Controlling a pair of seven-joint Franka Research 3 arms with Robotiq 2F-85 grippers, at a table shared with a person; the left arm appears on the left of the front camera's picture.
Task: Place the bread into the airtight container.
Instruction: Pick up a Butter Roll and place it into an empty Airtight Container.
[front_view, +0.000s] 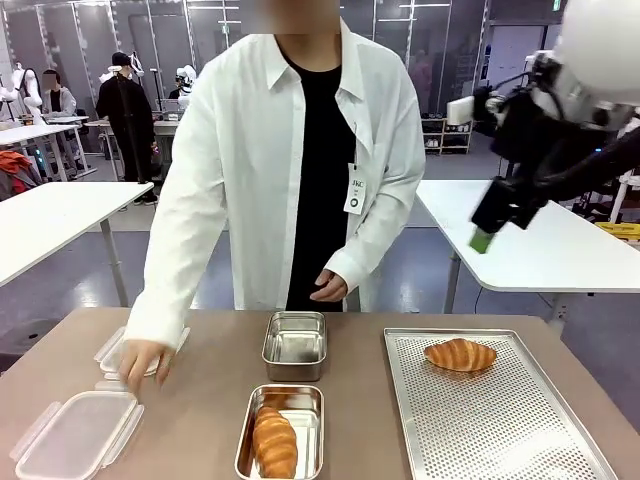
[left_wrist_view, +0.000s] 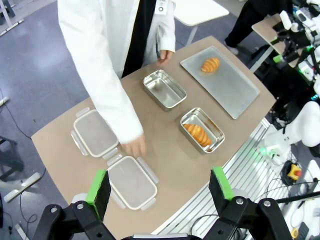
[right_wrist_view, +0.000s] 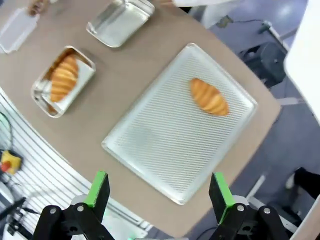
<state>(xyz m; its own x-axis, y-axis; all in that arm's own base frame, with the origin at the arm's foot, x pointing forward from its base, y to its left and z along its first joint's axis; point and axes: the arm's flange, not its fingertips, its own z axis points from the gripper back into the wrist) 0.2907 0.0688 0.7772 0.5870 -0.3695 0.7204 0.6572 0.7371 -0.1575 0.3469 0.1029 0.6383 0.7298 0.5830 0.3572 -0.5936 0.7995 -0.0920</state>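
Both arms hang high over the table (front_view: 200, 400), with one croissant already in a steel container. The left gripper (left_wrist_view: 159, 190) and the right gripper (right_wrist_view: 159, 192) are each spread wide with nothing between the green pads.

At the near-left corner lies a clear lid, its clips splayed outward. At the middle of the near edge a steel container (front_view: 310, 430) holds one croissant (front_view: 274, 442). The perforated tray (front_view: 490, 420) runs along the right edge.

Farther across, by the left edge, the person's hand (front_view: 145, 362) rests at a second lid (front_view: 118, 348). An empty steel container (front_view: 295, 345) stands at the table's middle, and a second croissant (front_view: 460, 354) lies at the tray's far end. The person stands at the far edge.

The next move is likely the person's, putting a lid on the filled container. A gripper would then have to come down over a croissant, close gently across its width and carry it to the empty steel container.
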